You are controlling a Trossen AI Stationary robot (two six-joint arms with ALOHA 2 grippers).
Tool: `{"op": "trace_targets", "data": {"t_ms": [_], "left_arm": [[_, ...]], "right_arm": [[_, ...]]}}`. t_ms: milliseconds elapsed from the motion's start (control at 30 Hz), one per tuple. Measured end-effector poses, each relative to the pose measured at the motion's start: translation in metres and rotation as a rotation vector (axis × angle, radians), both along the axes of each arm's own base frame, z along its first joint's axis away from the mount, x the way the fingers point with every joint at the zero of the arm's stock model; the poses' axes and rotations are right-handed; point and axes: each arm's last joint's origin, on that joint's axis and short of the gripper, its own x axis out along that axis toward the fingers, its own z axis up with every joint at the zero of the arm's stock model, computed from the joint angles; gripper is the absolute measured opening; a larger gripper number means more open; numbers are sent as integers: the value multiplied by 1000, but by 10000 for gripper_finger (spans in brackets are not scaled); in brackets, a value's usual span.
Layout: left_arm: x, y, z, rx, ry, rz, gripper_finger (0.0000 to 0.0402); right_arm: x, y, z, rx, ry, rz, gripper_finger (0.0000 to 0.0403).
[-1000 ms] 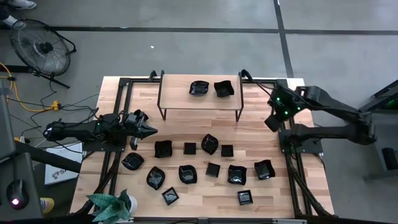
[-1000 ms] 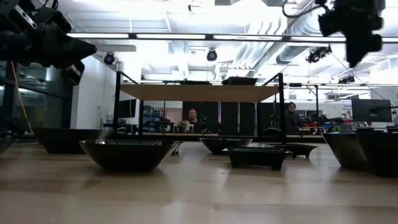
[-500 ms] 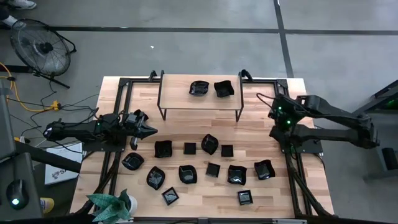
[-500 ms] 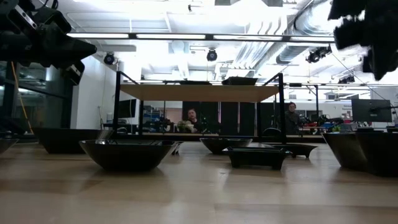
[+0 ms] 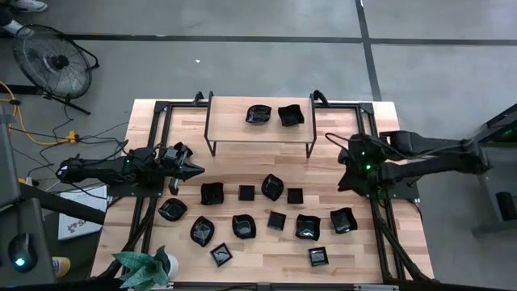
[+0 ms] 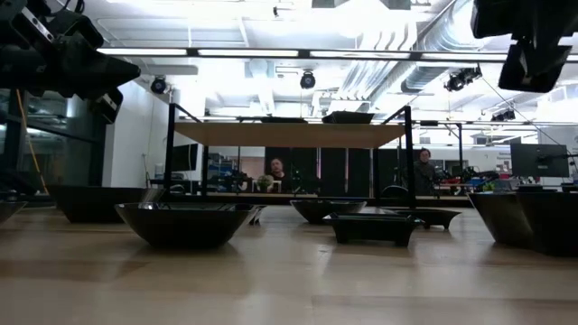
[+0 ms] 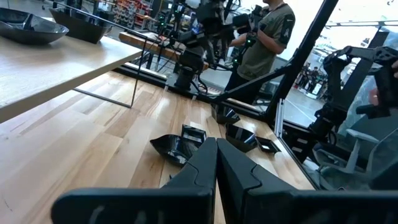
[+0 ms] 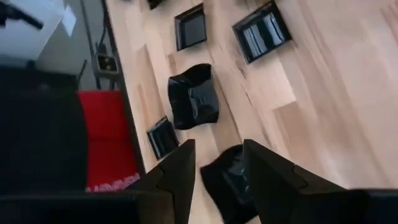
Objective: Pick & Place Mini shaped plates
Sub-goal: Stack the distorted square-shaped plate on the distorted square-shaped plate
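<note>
Several mini shaped plates, small glossy black dishes, lie on the wooden table (image 5: 339, 129); among them are a wavy one (image 5: 342, 220), a leaf-like one (image 5: 272, 187) and a square one (image 5: 246, 192). Two more (image 5: 258, 114) (image 5: 291, 115) rest on a low raised shelf (image 5: 234, 129) at the far side. My right gripper (image 5: 342, 171) (image 8: 217, 152) hangs open above the table's right side, slanting down, with nothing between its fingers; a black dish (image 8: 229, 180) lies far below them. My left gripper (image 5: 196, 170) (image 7: 216, 155) is shut and level at the left, holding nothing.
A green plant (image 5: 145, 267) stands at the near left corner. The shelf's thin black legs (image 5: 209, 145) stand on the table. A black frame (image 5: 153, 137) runs along the table's sides. A person (image 7: 267, 37) stands beyond the table's right end.
My right gripper has swung from the far right corner toward the near edge and the table's middle, sinking a little and still slanting down over the plates. Its fingers stay apart. The plates have not moved.
</note>
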Motion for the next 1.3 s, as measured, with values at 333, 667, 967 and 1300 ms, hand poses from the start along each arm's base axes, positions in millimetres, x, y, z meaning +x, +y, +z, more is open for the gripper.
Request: {"op": "trace_targets", "data": {"t_ms": [333, 667, 967, 1300], "left_arm": [[0, 0, 0, 0, 0, 0, 1], [0, 0, 0, 0, 0, 0, 1], [0, 0, 0, 0, 0, 0, 1], [0, 0, 0, 0, 0, 0, 1]], "right_arm": [[18, 36, -21, 179, 433, -379, 129], [45, 75, -53, 133, 616, -502, 129], [61, 97, -81, 98, 701, -498, 129], [64, 114, -97, 12, 688, -472, 129]]}}
